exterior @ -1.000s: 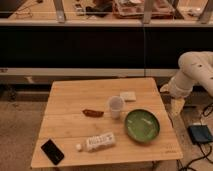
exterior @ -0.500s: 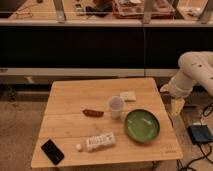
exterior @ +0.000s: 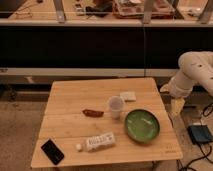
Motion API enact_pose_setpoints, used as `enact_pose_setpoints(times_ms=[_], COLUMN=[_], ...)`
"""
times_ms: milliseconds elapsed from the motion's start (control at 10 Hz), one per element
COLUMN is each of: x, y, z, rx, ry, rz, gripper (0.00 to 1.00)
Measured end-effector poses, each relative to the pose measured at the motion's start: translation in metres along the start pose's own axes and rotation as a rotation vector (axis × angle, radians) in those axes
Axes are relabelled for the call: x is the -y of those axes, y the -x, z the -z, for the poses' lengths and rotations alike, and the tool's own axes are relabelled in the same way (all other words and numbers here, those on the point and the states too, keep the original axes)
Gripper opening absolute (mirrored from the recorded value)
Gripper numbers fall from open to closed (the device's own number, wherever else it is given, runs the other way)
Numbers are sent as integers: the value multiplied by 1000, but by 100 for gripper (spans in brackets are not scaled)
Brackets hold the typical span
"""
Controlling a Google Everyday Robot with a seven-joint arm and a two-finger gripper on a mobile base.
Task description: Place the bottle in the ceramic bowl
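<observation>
The bottle (exterior: pixel 99 142) lies on its side near the front of the wooden table (exterior: pixel 75 97), white cap pointing left. The green ceramic bowl (exterior: pixel 142 126) sits to its right, near the table's right edge, with nothing large in it. My gripper (exterior: pixel 177 106) hangs off the white arm (exterior: pixel 196 74) just past the table's right edge, right of and a little behind the bowl, well away from the bottle.
A translucent plastic cup (exterior: pixel 116 106) stands upright just left of the bowl. A brown object (exterior: pixel 93 113) lies left of the cup. A black phone (exterior: pixel 52 151) lies at the front left corner. A small white block (exterior: pixel 128 96) sits behind the cup. A blue box (exterior: pixel 200 134) is on the floor at right.
</observation>
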Motion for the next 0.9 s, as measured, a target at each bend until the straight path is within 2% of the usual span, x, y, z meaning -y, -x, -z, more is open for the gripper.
enact_pose_setpoints(times_ms=[200,500,700,900], x=[-9,-43,-64,-84], y=[21,82,112,154], z=[12,39,45,40], rx=[49,150,163,162], ry=[-10,-17,-13,-8], rz=[18,67,123,193], gripper=[80,80,80,80])
